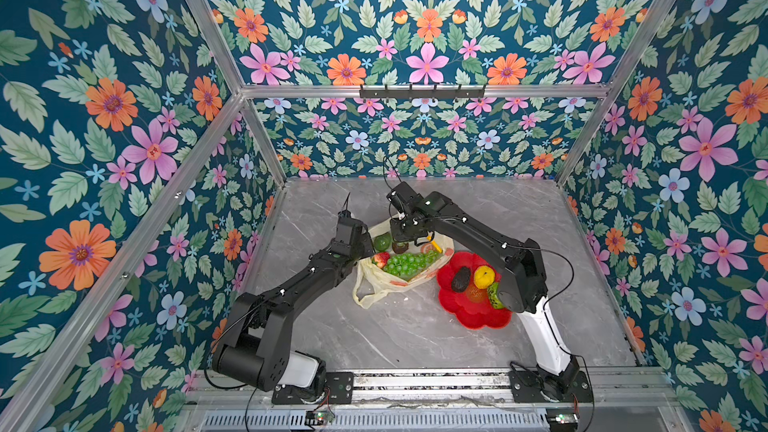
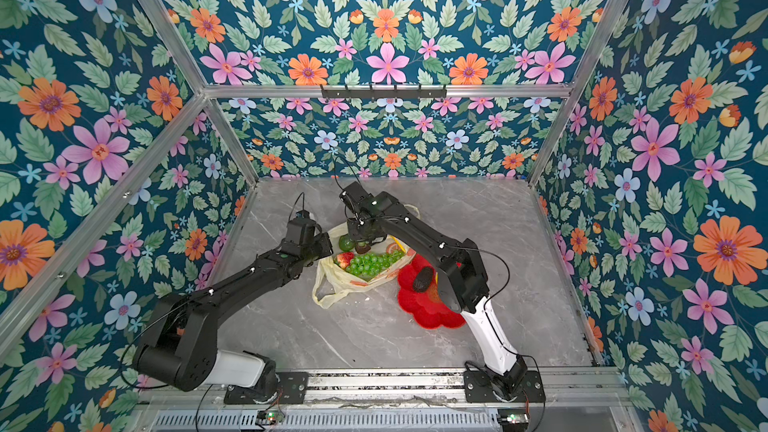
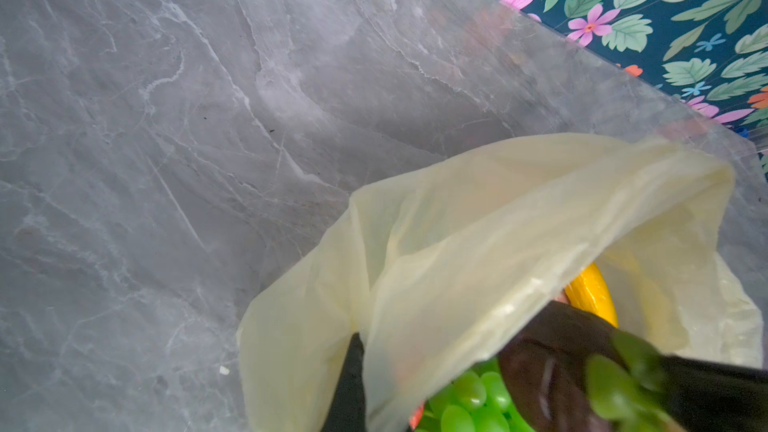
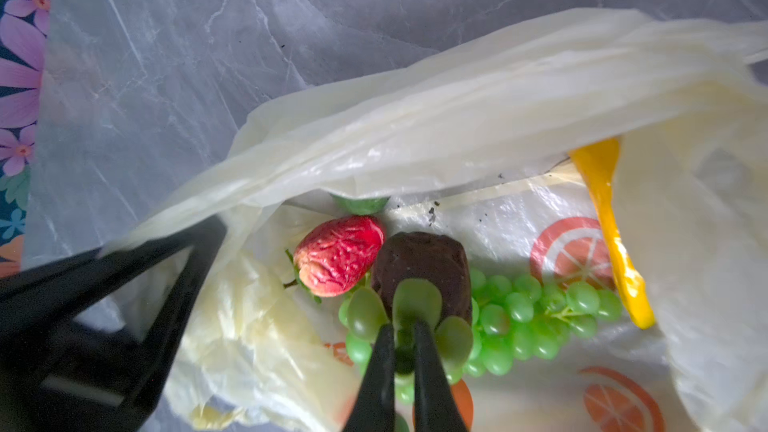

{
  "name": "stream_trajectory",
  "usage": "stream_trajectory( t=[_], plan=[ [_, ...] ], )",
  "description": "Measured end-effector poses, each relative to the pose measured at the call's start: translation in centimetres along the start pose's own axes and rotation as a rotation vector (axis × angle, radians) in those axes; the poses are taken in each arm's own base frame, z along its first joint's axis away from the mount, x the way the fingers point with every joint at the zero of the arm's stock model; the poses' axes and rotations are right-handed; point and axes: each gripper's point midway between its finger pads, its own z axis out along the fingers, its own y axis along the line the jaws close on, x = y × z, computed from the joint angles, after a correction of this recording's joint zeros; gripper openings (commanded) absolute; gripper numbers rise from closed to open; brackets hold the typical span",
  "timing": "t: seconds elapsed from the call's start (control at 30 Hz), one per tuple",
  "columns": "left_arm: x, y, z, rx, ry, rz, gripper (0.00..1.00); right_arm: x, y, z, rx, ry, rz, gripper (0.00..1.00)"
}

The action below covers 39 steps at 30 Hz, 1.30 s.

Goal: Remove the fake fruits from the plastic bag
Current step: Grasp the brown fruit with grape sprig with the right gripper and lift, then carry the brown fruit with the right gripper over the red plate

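The cream-yellow plastic bag (image 1: 376,284) lies open mid-table. My left gripper (image 1: 368,243) is shut on its near-left rim and holds it up; one black finger (image 3: 349,380) shows against the film. My right gripper (image 4: 403,328) reaches into the bag's mouth, shut on the green leafy cap of a dark brown fruit (image 4: 419,261). In the bag lie a red strawberry (image 4: 338,255), a green grape bunch (image 1: 409,264), a yellow banana (image 4: 609,218) and a dark green fruit (image 1: 382,241).
A red flower-shaped plate (image 1: 473,311) lies right of the bag, under my right arm. It holds a dark avocado (image 1: 461,279), a yellow lemon (image 1: 484,277) and a bumpy green fruit (image 1: 494,295). Flowered walls close in the grey marble table (image 1: 395,338).
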Motion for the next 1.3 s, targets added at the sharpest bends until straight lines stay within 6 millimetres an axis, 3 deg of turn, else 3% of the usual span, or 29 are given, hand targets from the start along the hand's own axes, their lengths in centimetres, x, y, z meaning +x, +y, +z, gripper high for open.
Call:
stream_trajectory(
  t=[0.2, 0.23, 0.3, 0.4, 0.73, 0.97, 1.3],
  plan=[
    [1.2, 0.6, 0.6, 0.012, -0.008, 0.052, 0.0, 0.8, -0.6, -2.6, -0.008, -0.013, -0.024, 0.03],
    [1.4, 0.5, 0.6, 0.029, -0.019, 0.067, 0.0, 1.7, -1.0, -3.1, -0.008, -0.001, -0.029, 0.03],
    [2.1, 0.6, 0.7, 0.04, -0.014, 0.077, 0.0, 3.4, -2.1, -5.1, 0.014, 0.033, -0.033, 0.02],
    [1.9, 0.4, 0.6, 0.059, -0.039, 0.094, 0.0, 3.4, -2.5, -8.3, 0.0, -0.019, -0.033, 0.02],
    [1.2, -0.2, 0.4, 0.097, -0.09, 0.111, 0.0, 10.3, -7.6, -11.0, 0.088, 0.035, 0.0, 0.02],
    [1.0, -0.3, 0.3, 0.104, -0.102, 0.11, 0.0, 13.9, -10.3, -11.2, 0.136, 0.05, 0.034, 0.02],
    [1.0, -0.3, 0.3, 0.105, -0.103, 0.11, 0.0, 18.6, -13.8, -9.2, 0.231, 0.117, 0.091, 0.02]
  ],
)
